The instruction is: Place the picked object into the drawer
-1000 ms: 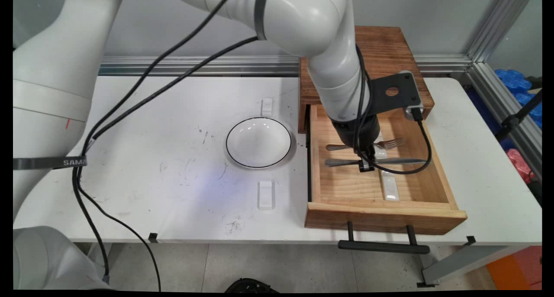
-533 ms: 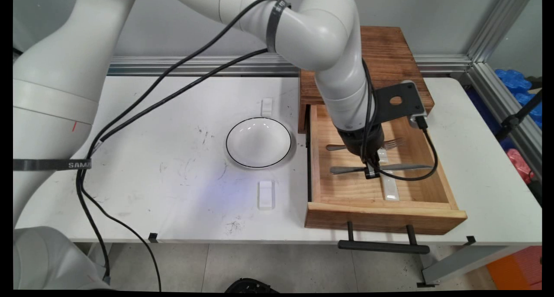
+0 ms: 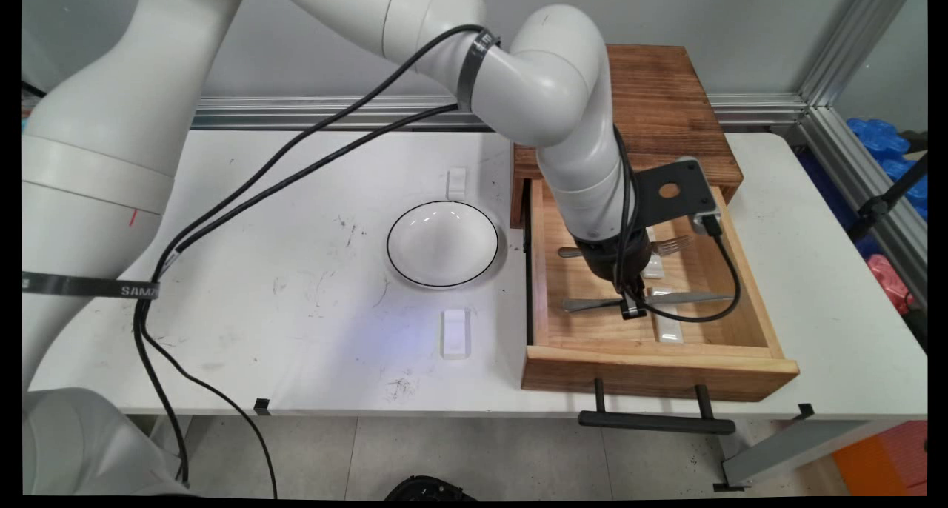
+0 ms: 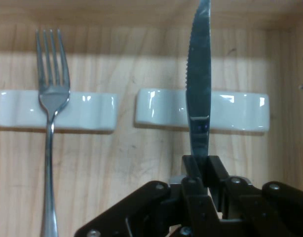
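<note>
**Tool clamped on a table knife over the open drawer**

The black tool [image 3: 630,308] reaches down into the open wooden drawer [image 3: 748,301] at the right side of the white bench [image 3: 296,271], and its two fingers [image 4: 192,165] are pinched tight on a table knife [image 3: 685,298]. In the hand view the knife [image 4: 199,94] runs straight out from between the fingertips, blade away from the hand, serrated edge showing along one side. The grip falls near the middle of the knife: in the main view the handle juts out toward the bowl side of the tool and the blade toward the drawer's far side wall.

The blade crosses one of two white ceramic cutlery rests [image 4: 235,111] that lie end to end on the drawer floor; whether it touches the rest or hangs just above it cannot be told. A fork [image 4: 51,98] lies in the drawer parallel to the knife, its neck across the other white rest [image 4: 82,112], tines pointing the same way as the blade.

The drawer is pulled out of a darker wooden cabinet [image 3: 659,93], its black handle [image 3: 655,419] overhanging the bench's near edge.

Left of the drawer, a white bowl with a dark rim [image 3: 443,243] sits on the bench, between two more small white rests [image 3: 455,332].
</note>
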{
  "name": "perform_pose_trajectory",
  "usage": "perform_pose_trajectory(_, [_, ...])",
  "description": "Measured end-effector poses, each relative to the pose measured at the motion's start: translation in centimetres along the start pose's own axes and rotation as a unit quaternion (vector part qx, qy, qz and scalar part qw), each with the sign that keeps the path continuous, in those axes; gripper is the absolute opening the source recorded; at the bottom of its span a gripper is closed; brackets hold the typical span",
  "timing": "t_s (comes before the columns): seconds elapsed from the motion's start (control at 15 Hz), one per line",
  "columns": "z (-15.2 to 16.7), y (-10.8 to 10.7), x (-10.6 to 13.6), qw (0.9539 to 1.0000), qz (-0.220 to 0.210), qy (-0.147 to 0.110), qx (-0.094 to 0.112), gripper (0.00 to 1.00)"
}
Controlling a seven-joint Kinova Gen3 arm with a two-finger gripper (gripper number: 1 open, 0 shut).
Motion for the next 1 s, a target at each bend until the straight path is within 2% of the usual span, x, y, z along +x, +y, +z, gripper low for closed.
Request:
perform_pose_trajectory(0.87, [1.8, 0.2, -0.5, 0.9999, -0.004, 0.008, -0.008, 0.00])
perform_pose_trajectory(0.93, [1.9, 0.2, -0.4, 0.9999, -0.003, 0.009, -0.008, 1.00])
perform_pose_trajectory(1.0, [2.0, 0.2, -0.3, 0.9999, -0.003, 0.011, -0.008, 1.00])
